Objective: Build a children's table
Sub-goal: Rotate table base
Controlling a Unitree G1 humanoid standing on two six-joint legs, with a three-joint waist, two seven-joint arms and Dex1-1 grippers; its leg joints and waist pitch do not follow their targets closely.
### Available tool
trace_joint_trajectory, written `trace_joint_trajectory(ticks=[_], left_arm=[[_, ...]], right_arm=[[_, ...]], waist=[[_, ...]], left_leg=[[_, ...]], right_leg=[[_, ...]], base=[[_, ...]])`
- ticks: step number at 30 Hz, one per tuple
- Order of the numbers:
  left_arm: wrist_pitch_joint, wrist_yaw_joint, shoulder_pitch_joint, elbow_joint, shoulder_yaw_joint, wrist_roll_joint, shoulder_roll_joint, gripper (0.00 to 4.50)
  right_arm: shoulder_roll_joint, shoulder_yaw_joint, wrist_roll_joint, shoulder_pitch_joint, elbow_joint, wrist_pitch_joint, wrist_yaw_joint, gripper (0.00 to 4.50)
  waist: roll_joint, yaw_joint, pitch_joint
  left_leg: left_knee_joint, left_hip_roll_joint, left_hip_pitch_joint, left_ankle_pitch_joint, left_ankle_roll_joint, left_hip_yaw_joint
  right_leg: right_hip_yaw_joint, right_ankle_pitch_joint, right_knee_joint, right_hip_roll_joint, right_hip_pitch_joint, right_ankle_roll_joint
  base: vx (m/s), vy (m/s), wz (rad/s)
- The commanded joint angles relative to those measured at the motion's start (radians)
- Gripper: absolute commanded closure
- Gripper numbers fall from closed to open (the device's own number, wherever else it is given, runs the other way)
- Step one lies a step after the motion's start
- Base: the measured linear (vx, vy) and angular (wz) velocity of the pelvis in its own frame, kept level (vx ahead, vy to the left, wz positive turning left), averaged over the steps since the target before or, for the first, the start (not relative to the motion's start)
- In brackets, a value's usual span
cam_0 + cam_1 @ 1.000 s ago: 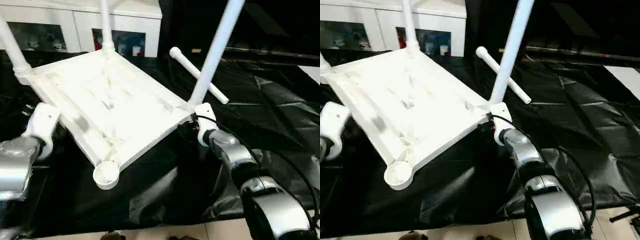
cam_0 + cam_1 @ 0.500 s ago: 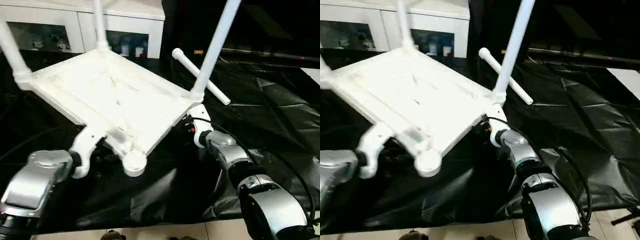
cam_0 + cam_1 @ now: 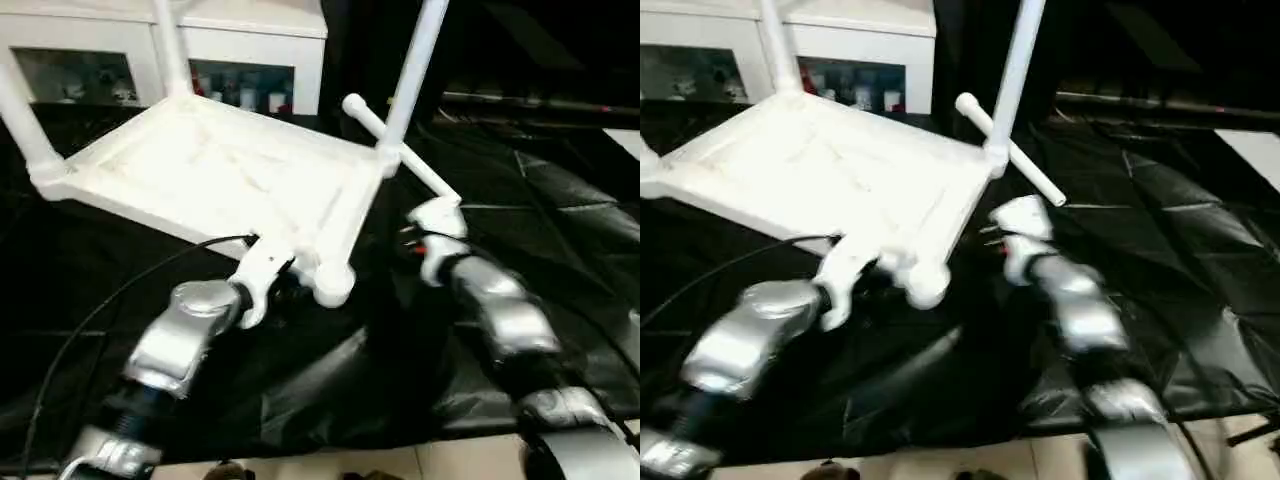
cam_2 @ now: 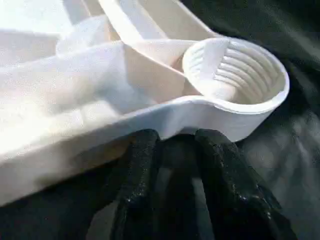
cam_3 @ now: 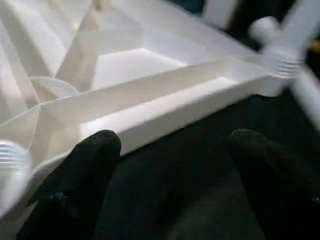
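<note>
The inverted white tabletop (image 3: 215, 175) lies flat on the black-sheeted desk (image 3: 560, 210), its underside ribs facing up. Three legs rise from its corners: one at the far left (image 3: 25, 120), one at the rear (image 3: 170, 50), one at the right corner (image 3: 415, 65). The near corner carries an empty threaded socket (image 4: 235, 75), resting on the black sheet with free room in front. The left end effector (image 4: 175, 165) is at the outer side of the near rim beside that socket; the left wrist view shows its two black fingers (image 4: 137, 170) a little apart, tips against the outer side of the rim, with nothing gripped between them. A black cable (image 3: 120, 290) trails from the left forearm across the sheet. To the right, a fourth leg (image 3: 400, 150) lies loose on the desk behind the right corner. The right end effector (image 5: 170, 165) is off the tabletop's right edge with a clear gap; the right wrist view shows its fingers (image 5: 85, 165) spread wide, holding nothing, facing the side rim. A white glass-fronted cabinet (image 3: 250, 60) stands behind. The desk's right half is unoccupied sheet.
</note>
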Motion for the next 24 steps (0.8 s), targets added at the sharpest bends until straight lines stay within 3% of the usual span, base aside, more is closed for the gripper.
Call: trace_joint_trajectory(ticks=[1,2,3,5,6,7,9,10,11,12,13,14,15,16,17,18,19,20,21,22,23,24], left_arm=[[-0.085,0.041,-0.031,-0.016,0.029,0.008,-0.015,3.01],[-0.124,0.047,-0.025,-0.039,0.052,-0.009,-0.028,3.01],[-0.147,0.058,-0.013,-0.073,0.088,-0.04,-0.05,3.01],[-0.15,0.093,0.017,-0.148,0.156,-0.092,-0.091,3.01],[-0.15,0.093,0.017,-0.148,0.156,-0.092,-0.091,3.01],[-0.105,0.237,0.061,-0.216,0.25,-0.09,-0.135,3.01],[-0.133,0.327,0.1,-0.242,0.301,-0.071,-0.148,3.01],[-0.147,0.398,0.128,-0.252,0.33,-0.049,-0.154,3.01],[-0.146,0.402,0.129,-0.253,0.331,-0.047,-0.154,3.01],[-0.155,0.419,0.137,-0.255,0.327,-0.029,-0.151,3.01],[-0.162,0.436,0.142,-0.254,0.327,-0.008,-0.151,3.01],[-0.173,0.461,0.143,-0.249,0.319,0.033,-0.15,3.01],[-0.168,0.471,0.138,-0.244,0.317,0.046,-0.151,3.01],[-0.162,0.489,0.13,-0.236,0.316,0.059,-0.154,3.01],[-0.165,0.494,0.126,-0.232,0.316,0.063,-0.156,3.01],[-0.159,0.507,0.124,-0.235,0.316,0.067,-0.161,3.01],[-0.155,0.519,0.123,-0.238,0.316,0.069,-0.167,3.01],[-0.156,0.524,0.123,-0.239,0.315,0.07,-0.168,3.01],[-0.157,0.549,0.124,-0.242,0.307,0.073,-0.172,3.01],[-0.156,0.559,0.125,-0.242,0.303,0.077,-0.173,3.01],[-0.156,0.559,0.125,-0.242,0.303,0.077,-0.173,3.01],[-0.153,0.568,0.125,-0.243,0.304,0.077,-0.177,3.01]], right_arm=[[-0.021,-0.041,0.029,0.035,-0.122,0.07,-0.017,0.56],[-0.022,-0.057,0.043,0.052,-0.162,0.088,-0.027,0.56],[-0.021,-0.073,0.056,0.068,-0.2,0.112,-0.039,0.56],[-0.016,-0.095,0.054,0.095,-0.26,0.14,-0.08,0.56],[-0.016,-0.095,0.054,0.095,-0.26,0.14,-0.08,0.56],[0.005,-0.103,0.048,0.128,-0.328,0.167,-0.128,0.56],[0.016,-0.084,0.016,0.144,-0.353,0.164,-0.161,0.56],[0.039,-0.084,0.004,0.147,-0.365,0.198,-0.21,0.56],[0.041,-0.084,0.004,0.147,-0.366,0.201,-0.214,0.56],[0.052,-0.083,0.004,0.138,-0.356,0.203,-0.226,0.56],[0.06,-0.078,0.002,0.131,-0.354,0.209,-0.235,0.56],[0.072,-0.067,-0.001,0.118,-0.351,0.216,-0.246,0.56],[0.076,-0.064,0.002,0.114,-0.351,0.221,-0.246,0.56],[0.078,-0.059,0.003,0.108,-0.346,0.221,-0.242,0.56],[0.078,-0.057,0.001,0.106,-0.343,0.22,-0.242,0.56],[0.078,-0.055,0.0,0.107,-0.347,0.226,-0.245,0.56],[0.077,-0.053,-0.002,0.106,-0.345,0.228,-0.245,0.56],[0.075,-0.054,-0.003,0.105,-0.342,0.227,-0.245,0.56],[0.067,-0.054,-0.006,0.103,-0.337,0.231,-0.251,0.56],[0.063,-0.054,-0.007,0.102,-0.335,0.232,-0.252,0.56],[0.063,-0.054,-0.007,0.102,-0.335,0.232,-0.252,0.56],[0.057,-0.056,-0.009,0.1,-0.33,0.233,-0.255,0.56]], waist=[[0.017,0.003,-0.08],[0.026,0.003,-0.078],[0.02,-0.001,-0.08],[0.022,-0.004,-0.078],[0.023,-0.007,-0.076],[0.023,-0.013,-0.075],[0.02,-0.02,-0.073],[0.015,-0.027,-0.071],[0.023,-0.031,-0.07],[0.023,-0.037,-0.07],[0.056,-0.047,-0.078],[0.07,-0.053,-0.074],[0.07,-0.069,-0.069],[0.069,-0.062,-0.061],[0.065,-0.063,-0.059],[0.052,-0.047,-0.063],[0.035,-0.046,-0.065],[-0.005,-0.02,-0.067],[-0.018,0.005,-0.077],[-0.017,0.015,-0.057],[-0.011,0.019,-0.045],[0.012,0.021,-0.061]], left_leg=[[-0.077,0.059,0.026,-0.302,-0.012,-0.034],[-0.078,0.057,0.023,-0.304,-0.009,-0.035],[-0.078,0.059,0.015,-0.299,-0.007,-0.037],[-0.078,0.061,0.017,-0.306,-0.008,-0.036],[-0.077,0.061,0.018,-0.315,-0.009,-0.036],[-0.077,0.062,0.018,-0.328,-0.012,-0.034],[-0.074,0.057,0.015,-0.334,0.001,-0.034],[-0.095,0.05,-0.029,-0.318,0.048,-0.066],[-0.095,0.054,-0.02,-0.334,0.045,-0.075],[-0.099,0.055,-0.035,-0.394,0.033,-0.113],[-0.119,0.094,-0.015,-0.48,0.013,-0.169],[-0.139,0.119,-0.005,-0.529,0.017,-0.205],[-0.163,0.15,0.022,-0.556,0.053,-0.272],[-0.167,0.143,0.032,-0.556,0.09,-0.302],[-0.167,0.123,0.025,-0.55,0.102,-0.299],[-0.158,0.039,-0.007,-0.506,0.111,-0.293],[-0.136,0.002,-0.023,-0.471,0.107,-0.287],[0.029,-0.077,-0.059,-0.391,0.049,-0.203],[0.197,-0.085,-0.042,-0.298,0.06,-0.112],[0.252,-0.056,-0.071,-0.237,0.088,-0.056],[0.244,-0.032,-0.074,-0.244,0.101,-0.055],[0.182,0.026,-0.029,-0.314,0.112,-0.056]], right_leg=[[0.059,-0.298,-0.078,-0.063,0.048,-0.137],[0.057,-0.305,-0.078,-0.063,0.05,-0.142],[0.055,-0.314,-0.079,-0.065,0.056,-0.139],[0.054,-0.327,-0.081,-0.066,0.052,-0.146],[0.054,-0.337,-0.082,-0.065,0.051,-0.154],[0.054,-0.348,-0.08,-0.062,0.049,-0.152],[0.05,-0.389,-0.087,-0.059,0.047,-0.128],[0.016,-0.417,-0.071,-0.069,0.078,-0.111],[0.006,-0.445,-0.079,-0.065,0.071,-0.101],[-0.021,-0.434,-0.073,-0.064,0.08,-0.1],[-0.037,-0.332,-0.05,-0.042,0.078,-0.118],[-0.04,-0.263,-0.019,-0.025,0.071,-0.13],[-0.034,-0.213,0.051,0.004,0.04,-0.171],[-0.012,-0.252,0.095,0.022,0.019,-0.199],[-0.001,-0.243,0.102,0.022,0.018,-0.215],[0.019,-0.242,0.053,0.007,0.043,-0.35],[0.023,-0.264,0.018,-0.004,0.057,-0.409],[0.013,-0.468,-0.091,-0.078,0.074,-0.501],[-0.007,-0.549,-0.149,-0.133,0.074,-0.52],[-0.023,-0.577,-0.139,-0.129,0.084,-0.411],[-0.037,-0.591,-0.138,-0.154,0.091,-0.357],[-0.071,-0.604,-0.143,-0.185,0.127,-0.251]], base=[[0.0,0.0,0.0],[0.0,0.0,0.0],[0.0,0.0,0.0],[0.0,0.0,0.0],[0.0,0.0,0.0],[0.0,0.0,0.0],[0.0,0.0,0.0],[0.0,0.0,0.0],[0.0,0.0,0.0],[0.001,-0.048,0.36],[0.001,-0.048,0.36],[0.004,-0.091,0.55],[-0.003,-0.139,0.66],[-0.003,-0.139,0.66],[0.007,-0.188,0.7],[-0.002,-0.236,0.68],[-0.002,-0.236,0.68],[-0.035,-0.265,0.65],[-0.04,-0.252,0.59],[-0.04,-0.252,0.59],[-0.03,-0.228,0.52],[-0.021,-0.198,0.59]])
